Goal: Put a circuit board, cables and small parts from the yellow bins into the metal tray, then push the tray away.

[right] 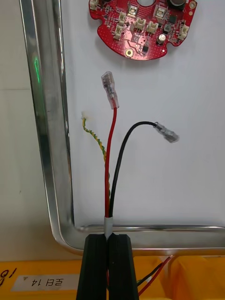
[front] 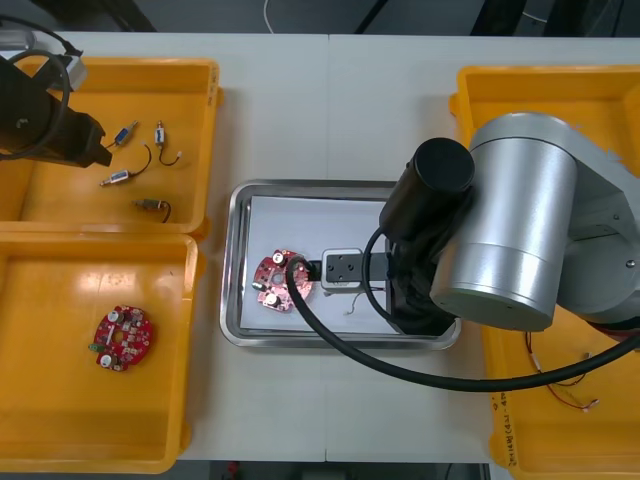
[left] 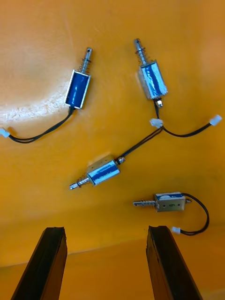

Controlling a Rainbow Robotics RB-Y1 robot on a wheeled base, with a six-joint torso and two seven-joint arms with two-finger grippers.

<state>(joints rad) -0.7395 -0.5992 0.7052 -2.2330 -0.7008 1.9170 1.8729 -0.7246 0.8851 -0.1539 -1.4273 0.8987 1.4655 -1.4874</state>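
The right gripper (right: 108, 238) is pinched on a red and black cable (right: 111, 164) at the metal tray's (right: 44, 117) near right corner. The cable looks light and floppy, so it is best held at its sleeved end. The left gripper (left: 105, 232) hangs wide over 4 small metal parts (left: 103, 171).

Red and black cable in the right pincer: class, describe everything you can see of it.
The red and black cable is two thin coated wires, joined by a pale sleeve just past the right pincer, which is shut on it. Each ends in a clear-sleeved metal terminal. The red runs straight toward the circuit board; the black arcs aside. Both reach over the white floor of the metal tray, beside a thin twisted cable.
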